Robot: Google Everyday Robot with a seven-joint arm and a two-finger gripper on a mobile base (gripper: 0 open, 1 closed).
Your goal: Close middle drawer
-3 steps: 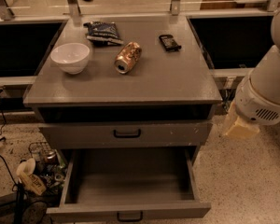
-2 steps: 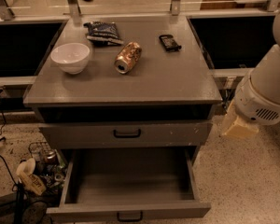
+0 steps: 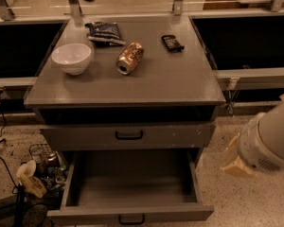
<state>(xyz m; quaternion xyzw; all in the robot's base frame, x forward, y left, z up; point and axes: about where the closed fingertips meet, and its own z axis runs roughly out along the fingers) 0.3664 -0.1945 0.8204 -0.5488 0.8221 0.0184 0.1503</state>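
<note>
The middle drawer [image 3: 132,183] is pulled far out of the grey cabinet. Its long empty tray shows, and its flat front with a small black bar handle [image 3: 131,219] is at the bottom edge. Above it is the taller top drawer front [image 3: 128,136] with its own black handle. My gripper [image 3: 234,161] is at the right side of the cabinet, level with the open drawer's right wall and apart from it. Only its tan end shows, below the white arm housing [image 3: 267,143].
On the cabinet top [image 3: 180,84] stand a white bowl [image 3: 71,57], a tipped can [image 3: 130,57], a dark snack bag [image 3: 104,32] and a small black object [image 3: 172,42]. Wire basket and clutter [image 3: 40,167] lie on the floor at left. Dark bins flank the cabinet.
My arm and gripper have dropped lower along the cabinet's right side, from top-drawer height to the level of the open drawer. The drawer has not moved.
</note>
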